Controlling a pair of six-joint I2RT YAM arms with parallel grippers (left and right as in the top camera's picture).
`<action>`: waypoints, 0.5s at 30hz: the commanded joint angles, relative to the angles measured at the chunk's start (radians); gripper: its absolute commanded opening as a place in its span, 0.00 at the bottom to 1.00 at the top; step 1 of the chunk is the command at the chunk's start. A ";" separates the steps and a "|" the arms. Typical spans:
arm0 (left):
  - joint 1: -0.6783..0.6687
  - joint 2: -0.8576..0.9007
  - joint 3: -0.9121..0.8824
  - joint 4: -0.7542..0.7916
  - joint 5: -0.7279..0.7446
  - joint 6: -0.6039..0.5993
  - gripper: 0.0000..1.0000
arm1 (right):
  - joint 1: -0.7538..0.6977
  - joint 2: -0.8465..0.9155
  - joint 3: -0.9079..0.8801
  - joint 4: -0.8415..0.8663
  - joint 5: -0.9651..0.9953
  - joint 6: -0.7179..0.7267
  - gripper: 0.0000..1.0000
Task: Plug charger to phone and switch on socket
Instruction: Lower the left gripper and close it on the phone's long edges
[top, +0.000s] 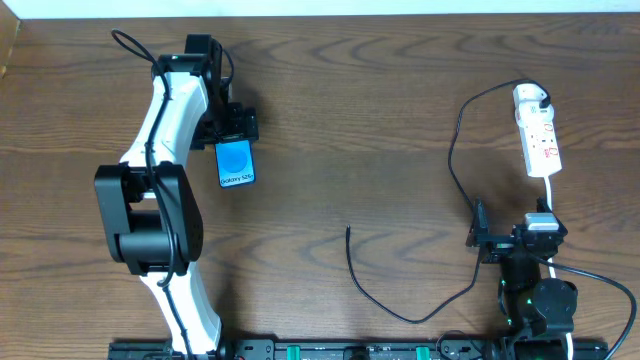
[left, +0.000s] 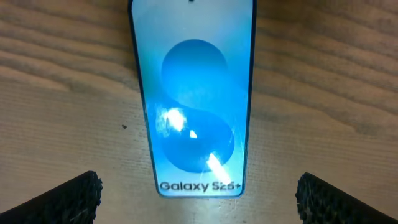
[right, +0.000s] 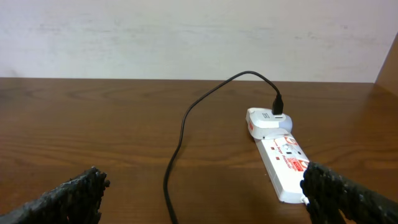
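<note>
The phone (top: 235, 163) lies flat on the table at the left, blue screen up with "Galaxy S25+" text; it also fills the left wrist view (left: 193, 99). My left gripper (top: 232, 127) is open above the phone's far part, its fingers (left: 198, 202) spread wider than the phone and not touching it. The black charger cable (top: 452, 160) runs from a white adapter (top: 530, 97) on the socket strip (top: 540, 143), loops down, and its free plug (top: 348, 231) lies mid-table. My right gripper (top: 507, 238) is open and empty, near the strip (right: 283, 162) and cable (right: 180, 134).
The strip's white cord (top: 552, 193) runs toward my right arm base. The table's far edge and a pale wall lie behind the strip in the right wrist view. The left arm's white body (top: 160, 200) spans the left side of the table.
</note>
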 joint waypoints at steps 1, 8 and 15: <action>-0.001 0.024 -0.022 0.024 0.003 -0.005 1.00 | 0.008 -0.002 -0.001 -0.004 -0.002 -0.008 0.99; -0.001 0.026 -0.064 0.073 0.003 -0.005 1.00 | 0.008 -0.002 -0.001 -0.004 -0.002 -0.008 0.99; -0.001 0.026 -0.067 0.094 0.002 -0.013 1.00 | 0.008 -0.002 -0.001 -0.004 -0.002 -0.008 0.99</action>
